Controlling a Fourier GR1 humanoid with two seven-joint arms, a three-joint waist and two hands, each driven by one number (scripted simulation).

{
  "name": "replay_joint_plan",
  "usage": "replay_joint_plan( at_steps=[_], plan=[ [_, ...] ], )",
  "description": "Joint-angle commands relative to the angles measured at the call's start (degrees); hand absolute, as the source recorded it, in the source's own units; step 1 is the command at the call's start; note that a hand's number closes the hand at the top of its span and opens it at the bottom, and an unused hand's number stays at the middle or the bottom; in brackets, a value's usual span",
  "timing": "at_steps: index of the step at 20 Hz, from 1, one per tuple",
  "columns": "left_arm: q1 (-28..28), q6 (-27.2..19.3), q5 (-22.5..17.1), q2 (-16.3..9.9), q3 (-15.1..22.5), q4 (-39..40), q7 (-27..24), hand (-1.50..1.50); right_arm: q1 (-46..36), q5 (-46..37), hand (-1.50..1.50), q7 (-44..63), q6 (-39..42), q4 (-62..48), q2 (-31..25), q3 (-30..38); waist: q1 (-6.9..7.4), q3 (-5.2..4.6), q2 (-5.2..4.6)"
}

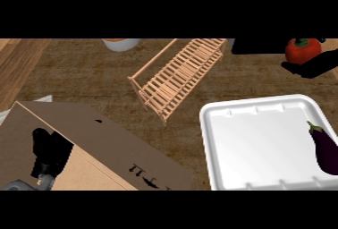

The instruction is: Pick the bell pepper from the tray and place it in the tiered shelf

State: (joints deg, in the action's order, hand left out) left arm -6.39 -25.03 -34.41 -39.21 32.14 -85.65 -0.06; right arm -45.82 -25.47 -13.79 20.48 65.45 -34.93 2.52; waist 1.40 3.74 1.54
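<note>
The red bell pepper [302, 50] with its green stem is up at the far right, above the counter and beyond the tray. My right hand [311, 65] curls under and round it, and its black fingers hide the pepper's lower side. The white tray [257, 147] lies at the lower right. The wooden slatted tiered shelf [177, 75] stands tilted in the middle, to the left of the pepper. My left hand [50, 154] rests open at the lower left, fingers up, holding nothing.
A dark purple eggplant [325, 150] lies along the tray's right side. A large cardboard box [99, 150] fills the lower left, behind my left hand. A white cup [120, 43] shows at the top edge, left of the shelf.
</note>
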Motion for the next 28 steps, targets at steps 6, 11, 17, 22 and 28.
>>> replay_joint_plan(
  at_steps=[6,11,17,22,28],
  plan=[
    [-2.6,2.2,3.2,0.7,4.4,2.1,-0.9,0.00,-13.2,-1.6,1.50,8.8,-2.6,-4.7,4.7,0.1,-0.13,-3.83,-2.12],
    [-2.5,3.2,2.8,0.0,5.0,1.8,-2.6,0.00,-20.0,-3.5,1.50,12.3,-5.0,-12.2,8.1,-0.2,1.64,-3.87,-2.63],
    [-3.6,1.8,3.2,1.7,7.4,2.1,-2.5,0.00,-25.6,-7.9,1.50,11.2,-8.6,-18.9,13.0,-4.0,2.47,-3.89,-3.25],
    [-6.0,1.2,3.0,2.0,7.5,2.2,-2.7,0.00,-28.0,-10.3,1.50,7.3,-9.2,-25.3,14.8,-6.0,2.52,-3.88,-3.85],
    [-6.4,2.5,1.2,-0.4,7.0,3.0,-2.6,0.00,-30.7,-12.5,1.50,8.1,-11.6,-32.2,19.7,-7.4,2.93,-3.93,-3.89]
  ],
)
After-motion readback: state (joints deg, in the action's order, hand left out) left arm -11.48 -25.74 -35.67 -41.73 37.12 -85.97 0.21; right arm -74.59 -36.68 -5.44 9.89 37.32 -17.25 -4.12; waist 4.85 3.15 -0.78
